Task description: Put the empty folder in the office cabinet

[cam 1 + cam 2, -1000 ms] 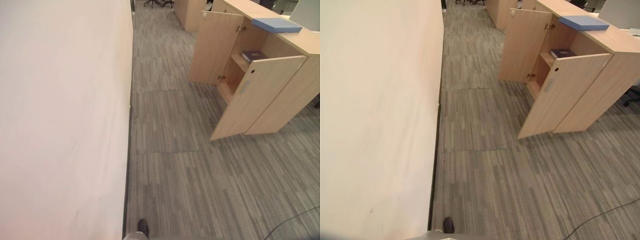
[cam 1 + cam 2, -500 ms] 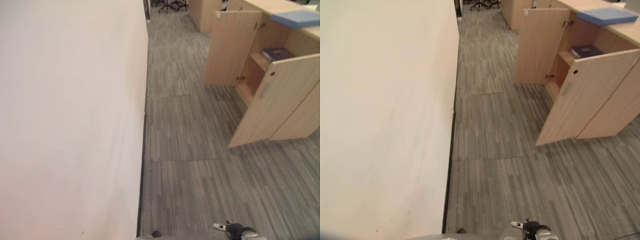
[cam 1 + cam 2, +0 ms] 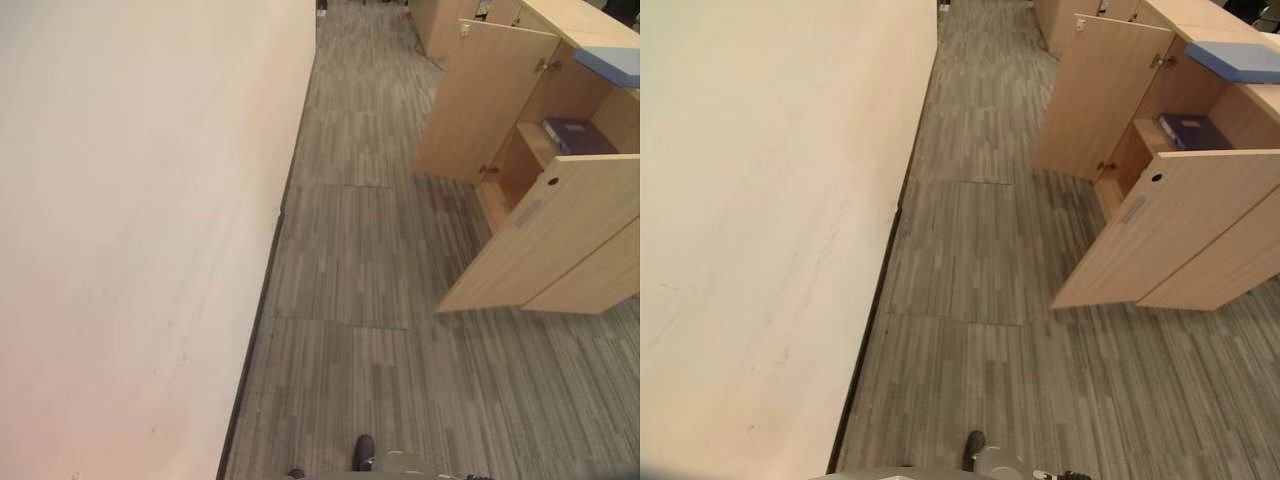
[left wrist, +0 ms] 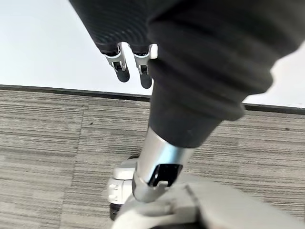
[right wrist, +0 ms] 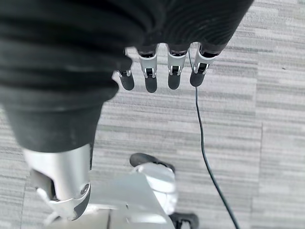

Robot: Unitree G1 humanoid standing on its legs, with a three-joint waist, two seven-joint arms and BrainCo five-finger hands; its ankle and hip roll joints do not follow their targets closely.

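both robot hands are hanging relaxed and empty over the carpet, left robot hand near the wall, right robot hand fingers straight, while the blue folder is lying on top of the open office cabinet at upper right of frame.

No legible text or labels.
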